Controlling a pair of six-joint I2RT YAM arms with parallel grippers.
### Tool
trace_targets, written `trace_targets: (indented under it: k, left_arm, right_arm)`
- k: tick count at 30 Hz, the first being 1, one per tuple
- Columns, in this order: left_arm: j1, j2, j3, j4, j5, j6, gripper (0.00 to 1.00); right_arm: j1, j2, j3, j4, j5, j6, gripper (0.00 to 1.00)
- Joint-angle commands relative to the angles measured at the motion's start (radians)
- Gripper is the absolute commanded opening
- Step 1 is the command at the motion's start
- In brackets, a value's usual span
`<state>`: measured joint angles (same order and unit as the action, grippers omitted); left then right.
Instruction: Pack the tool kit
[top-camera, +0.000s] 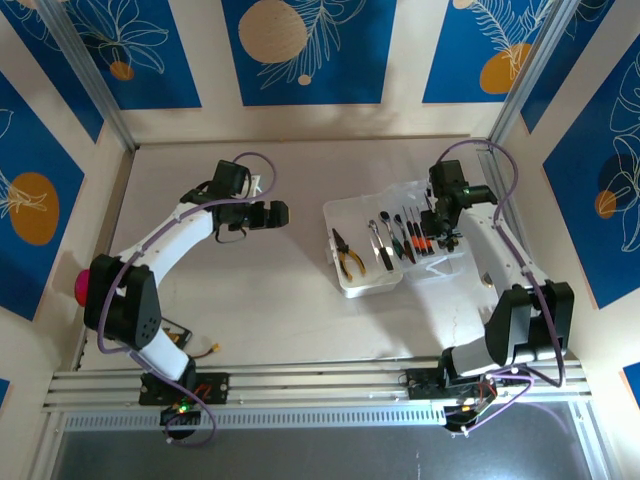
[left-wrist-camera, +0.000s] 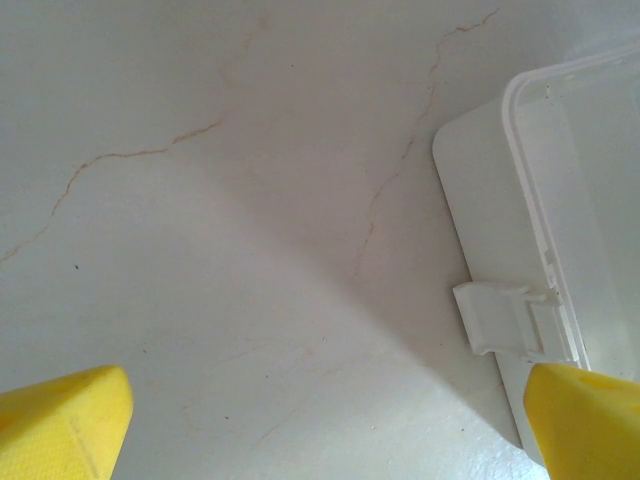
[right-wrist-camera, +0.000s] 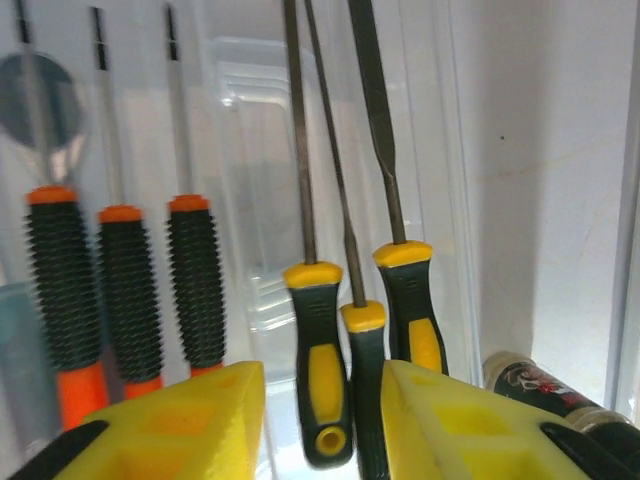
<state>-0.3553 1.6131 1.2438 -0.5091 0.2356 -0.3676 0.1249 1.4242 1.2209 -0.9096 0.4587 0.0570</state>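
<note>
The tool kit (top-camera: 392, 243) is a clear plastic case lying open right of the table's centre. In it lie yellow-handled pliers (top-camera: 347, 256), small metal tools and orange-and-black screwdrivers (right-wrist-camera: 125, 280). My right gripper (right-wrist-camera: 322, 405) hangs low over the case's right side, open. Two of three yellow-and-black handled tools (right-wrist-camera: 325, 370) lie between its yellow fingers (right-wrist-camera: 190, 425), with a gap on the left. My left gripper (left-wrist-camera: 330, 425) hovers wide open over bare table, just left of the case's corner and its white latch (left-wrist-camera: 497, 317). In the top view the left gripper (top-camera: 275, 213) is level with the case's far edge.
A pink ball (top-camera: 78, 285) sits at the table's left edge behind the left arm. A flat black card with orange marks (top-camera: 178, 335) lies near the left base. A dark labelled cylinder (right-wrist-camera: 545, 392) rests just right of the right fingers. Walls close the table's sides.
</note>
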Motion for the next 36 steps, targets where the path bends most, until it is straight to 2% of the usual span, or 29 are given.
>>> trace_targets:
  k: [1,3,5,8,16,21,26,28,31,36]
  left_arm:
    - [0.001,0.008,-0.015,0.016,0.025,-0.005,1.00]
    - [-0.002,0.016,-0.014,0.014,0.015,-0.001,1.00]
    - [-0.014,0.032,-0.003,0.003,-0.010,0.012,1.00]
    - [-0.051,0.071,0.034,-0.021,-0.058,0.036,1.00]
    - [-0.120,0.166,0.084,0.011,-0.065,0.036,1.00]
    - [-0.144,0.215,0.099,0.043,-0.049,0.033,1.00]
    - [-0.155,0.249,0.100,0.091,-0.019,0.019,1.00]
    - [-0.160,0.259,0.101,0.108,-0.011,0.015,1.00]
    - [-0.162,0.276,0.101,0.131,0.009,0.006,1.00]
    - [-0.169,0.306,0.114,0.154,0.045,-0.001,1.00]
  right_arm:
    - [-0.012,-0.083,0.000,-0.005,-0.107,0.037,0.43]
    - [-0.037,-0.131,-0.017,0.008,-0.160,0.077,0.58]
    - [-0.080,-0.186,-0.047,0.023,-0.220,0.134,0.78]
    - [-0.140,-0.277,-0.118,0.034,-0.261,0.229,1.00]
    - [-0.280,-0.611,-0.363,0.013,-0.357,0.471,0.99]
    - [-0.302,-0.654,-0.398,-0.027,-0.337,0.578,1.00]
    - [-0.387,-0.655,-0.494,0.029,-0.470,0.716,0.82]
    - [-0.409,-0.669,-0.540,0.046,-0.490,0.772,0.67]
    - [-0.432,-0.694,-0.605,0.067,-0.489,0.833,0.54]
    - [-0.447,-0.683,-0.669,0.103,-0.455,0.865,0.53]
